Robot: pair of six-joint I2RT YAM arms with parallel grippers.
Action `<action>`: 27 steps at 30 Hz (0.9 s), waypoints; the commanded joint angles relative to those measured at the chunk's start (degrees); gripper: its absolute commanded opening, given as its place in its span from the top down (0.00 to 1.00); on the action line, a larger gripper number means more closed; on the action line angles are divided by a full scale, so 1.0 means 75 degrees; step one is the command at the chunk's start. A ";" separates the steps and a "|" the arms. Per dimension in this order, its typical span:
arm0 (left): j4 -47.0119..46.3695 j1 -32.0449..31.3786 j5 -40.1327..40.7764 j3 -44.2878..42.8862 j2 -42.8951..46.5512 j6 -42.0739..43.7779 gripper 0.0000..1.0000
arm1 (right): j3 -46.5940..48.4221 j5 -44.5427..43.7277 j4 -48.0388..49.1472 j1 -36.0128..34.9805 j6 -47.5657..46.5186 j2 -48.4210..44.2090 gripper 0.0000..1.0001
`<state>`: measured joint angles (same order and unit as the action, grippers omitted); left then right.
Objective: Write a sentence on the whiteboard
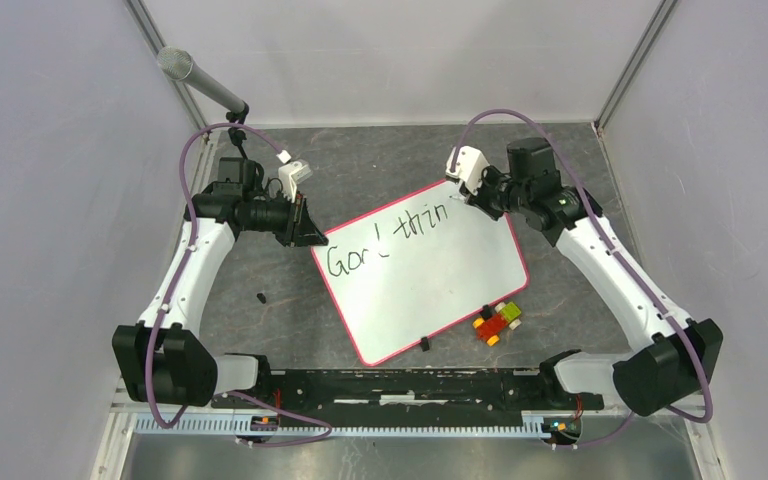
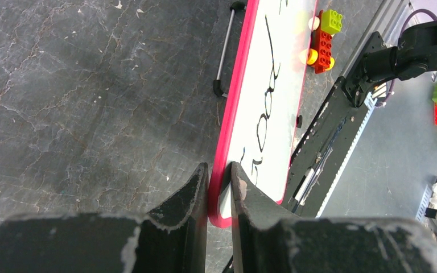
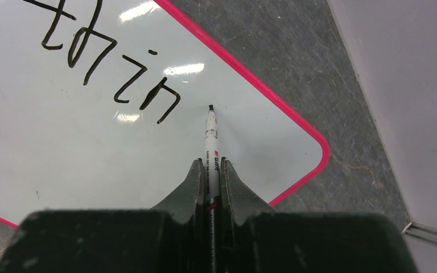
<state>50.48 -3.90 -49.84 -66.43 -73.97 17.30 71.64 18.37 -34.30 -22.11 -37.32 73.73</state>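
Whiteboard [image 1: 430,290] rim sits clenched between the two fingers of the left gripper [image 2: 219,170], one finger on the back and one on the written face, at the corner pointing to 9 o'clock in the top view. The right gripper [image 3: 211,165] is clamped on a white marker [image 3: 211,136], which sticks straight out from between the fingers with its black tip just past the last stroke, near the whiteboard's 1 o'clock corner; whether the tip touches the surface cannot be told. The sentence [image 1: 390,245] so far reads "Good thin" in black cursive, running along the upper edge from 9 o'clock towards 1 o'clock. The whiteboard lies turned at an angle in the middle of the grey tabletop [image 1: 380,160]. A cluster of toy bricks [image 1: 498,322], red, yellow and green, sits just beside its 4 o'clock corner, a small black piece [image 1: 425,345] touches its 6 o'clock edge, and a small black cap [image 1: 261,297] lies apart at 8 o'clock. A microphone [image 1: 200,80] hangs over the tabletop's 11 o'clock corner.
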 commanded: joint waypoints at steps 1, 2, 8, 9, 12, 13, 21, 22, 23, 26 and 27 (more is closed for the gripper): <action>-0.0192 -0.0029 0.0388 0.0047 0.0037 0.0198 0.98 | 0.0212 0.0126 0.0215 0.0007 0.0045 0.0158 1.00; -0.0191 -0.0029 0.0385 0.0042 0.0033 0.0200 0.98 | 0.0229 0.0155 0.0215 0.0007 0.0048 0.0166 1.00; -0.0191 -0.0020 0.0387 0.0063 0.0037 0.0210 0.98 | 0.0283 0.0340 0.0152 -0.0026 0.0029 0.0233 1.00; -0.0191 -0.0020 0.0388 0.0069 0.0021 0.0212 0.98 | 0.0253 0.0365 0.0134 -0.0038 0.0021 0.0216 1.00; -0.0187 -0.0020 0.0394 0.0069 0.0022 0.0224 0.98 | 0.0138 0.0420 0.0076 -0.0050 -0.0036 0.0137 1.00; -0.0191 -0.0025 0.0390 0.0069 0.0022 0.0225 0.98 | 0.0084 0.0447 0.0051 -0.0052 -0.0057 0.0102 1.00; -0.0191 -0.0020 0.0376 0.0045 -0.0015 0.0206 0.98 | -0.0478 0.0434 -0.0043 -0.0064 -0.0225 -0.0154 1.00; -0.0192 -0.0029 0.0376 0.0048 -0.0012 0.0204 0.98 | -0.0529 0.0412 -0.0052 -0.0064 -0.0238 -0.0179 1.00; -0.0191 -0.0028 0.0377 0.0057 -0.0012 0.0207 0.97 | -0.0577 0.0383 -0.0061 -0.0065 -0.0260 -0.0203 1.00; -0.0191 -0.0032 0.0369 0.0057 -0.0007 0.0212 0.98 | -0.0656 0.0236 -0.0078 -0.0058 -0.0345 -0.0284 1.00; -0.0191 -0.0029 0.0382 0.0069 -0.0003 0.0209 0.97 | -0.0657 0.0142 -0.0078 -0.0053 -0.0373 -0.0303 1.00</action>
<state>50.35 -3.90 -49.60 -66.35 -73.97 17.30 67.77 21.10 -34.15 -22.39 -38.46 72.42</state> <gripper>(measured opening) 0.239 0.117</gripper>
